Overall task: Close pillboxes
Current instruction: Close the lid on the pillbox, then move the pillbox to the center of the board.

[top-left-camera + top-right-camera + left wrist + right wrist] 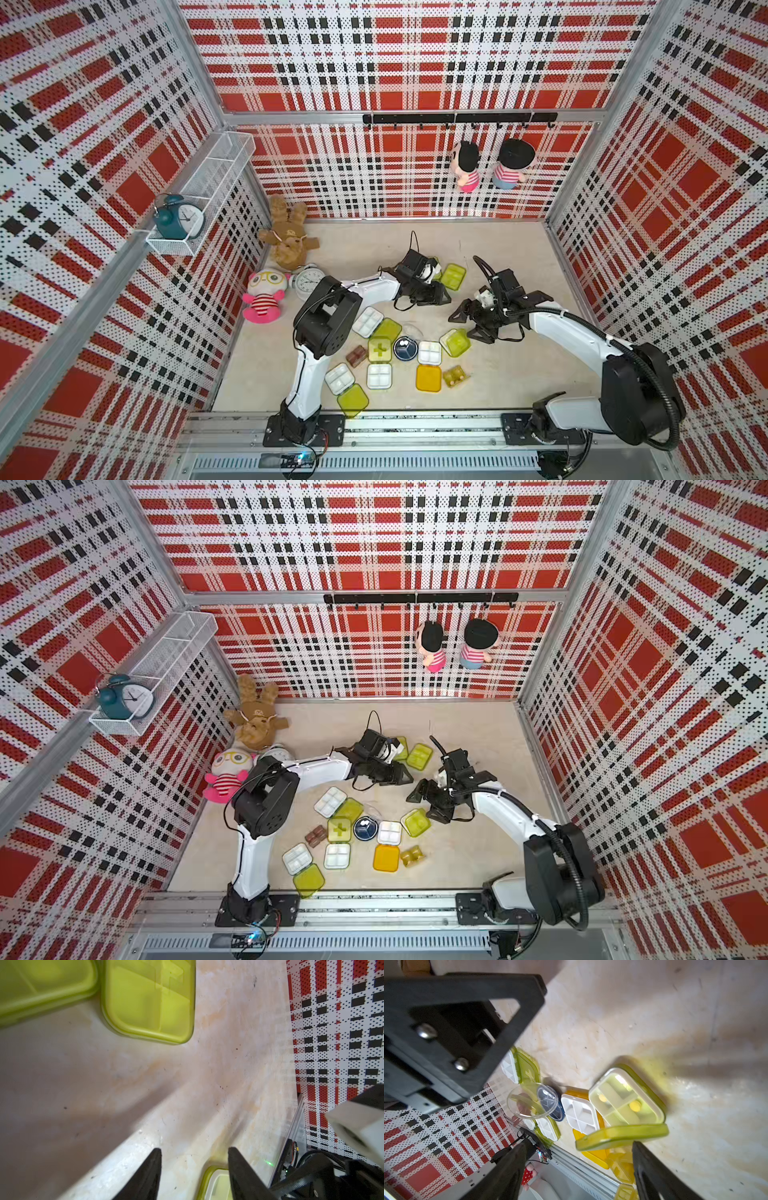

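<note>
Several pillboxes lie in a cluster near the table's front. One lime pillbox [456, 343] [627, 1097] has its lid [620, 1136] raised partway over a white tray holding yellow pills. My right gripper [465, 326] [579, 1145] is open just behind it, and the lid's edge lies a little beyond its fingertips, untouched. My left gripper [444, 296] [194, 1149] hovers open over bare table, holding nothing. Two closed lime pillboxes [453, 276] [149, 1001] sit just behind it. Open white trays [367, 322], a navy round box [405, 348], an orange-lidded box [428, 378], an amber box [455, 376] and a brown box [356, 355] lie in front.
A clear round lid [411, 330] leans by the navy box. Plush toys [264, 297] and an alarm clock [307, 281] crowd the left wall. A metal rail [415, 424] runs along the front edge. Plaid walls close in the back and both sides.
</note>
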You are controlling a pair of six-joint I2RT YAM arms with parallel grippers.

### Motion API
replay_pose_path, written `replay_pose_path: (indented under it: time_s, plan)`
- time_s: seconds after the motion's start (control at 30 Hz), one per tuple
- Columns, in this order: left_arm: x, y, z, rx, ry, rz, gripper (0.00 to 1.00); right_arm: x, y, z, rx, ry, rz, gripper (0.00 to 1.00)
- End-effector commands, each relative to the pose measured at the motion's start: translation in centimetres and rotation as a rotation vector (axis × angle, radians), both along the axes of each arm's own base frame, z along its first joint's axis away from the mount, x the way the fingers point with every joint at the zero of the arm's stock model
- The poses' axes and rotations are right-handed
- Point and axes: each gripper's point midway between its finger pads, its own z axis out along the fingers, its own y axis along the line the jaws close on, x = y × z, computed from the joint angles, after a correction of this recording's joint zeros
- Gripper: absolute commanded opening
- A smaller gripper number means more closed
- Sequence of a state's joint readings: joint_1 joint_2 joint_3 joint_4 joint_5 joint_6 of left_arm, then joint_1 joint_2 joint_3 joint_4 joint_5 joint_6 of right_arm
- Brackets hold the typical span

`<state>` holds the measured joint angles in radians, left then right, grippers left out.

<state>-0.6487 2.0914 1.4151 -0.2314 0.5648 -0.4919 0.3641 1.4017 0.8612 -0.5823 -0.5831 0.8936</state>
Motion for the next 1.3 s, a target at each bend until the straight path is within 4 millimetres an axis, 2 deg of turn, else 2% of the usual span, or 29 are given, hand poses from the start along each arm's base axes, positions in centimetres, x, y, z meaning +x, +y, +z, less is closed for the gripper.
replay_pose_path:
  time_s: [0.0, 0.13, 0.43, 0.53, 0.6, 0.77, 0.97, 1.13, 1.27]
  plan:
    - [1.0, 0.1, 2.4, -0.046, -0.045, 0.009, 0.54, 1.8, 0.9, 1.1, 0.002, -0.063, 0.036, 0.83]
    - [0.7, -0.1, 2.3, -0.035, -0.052, -0.01, 0.55, 0.8, 0.2, 0.8, -0.02, -0.054, 0.042, 0.83]
    - [-1.7, 0.0, -0.6, 0.049, -0.022, -0.145, 0.54, -5.2, -1.2, -1.5, 0.026, 0.044, 0.004, 0.8]
    - [-1.9, 0.3, -1.3, 0.066, -0.011, -0.158, 0.54, -6.6, -1.1, -2.3, 0.045, 0.068, -0.002, 0.81]
    - [-1.9, 0.5, -1.5, 0.071, -0.005, -0.155, 0.54, -6.7, -0.9, -2.8, 0.044, 0.069, -0.008, 0.81]
    - [-0.4, 1.5, -1.4, 0.083, 0.002, -0.086, 0.54, -5.0, 0.4, -3.6, 0.068, 0.054, -0.011, 0.81]
    - [2.1, 3.0, 0.4, 0.059, -0.013, 0.013, 0.54, -2.0, 1.9, -4.3, 0.071, 0.034, 0.028, 0.81]
    - [3.1, 4.2, 1.2, 0.057, -0.023, 0.059, 0.54, 2.2, 3.4, -4.3, 0.057, -0.003, 0.062, 0.81]
    - [3.3, 5.4, 1.1, 0.064, -0.019, 0.085, 0.54, 6.9, 4.4, -3.1, 0.06, -0.06, 0.076, 0.81]
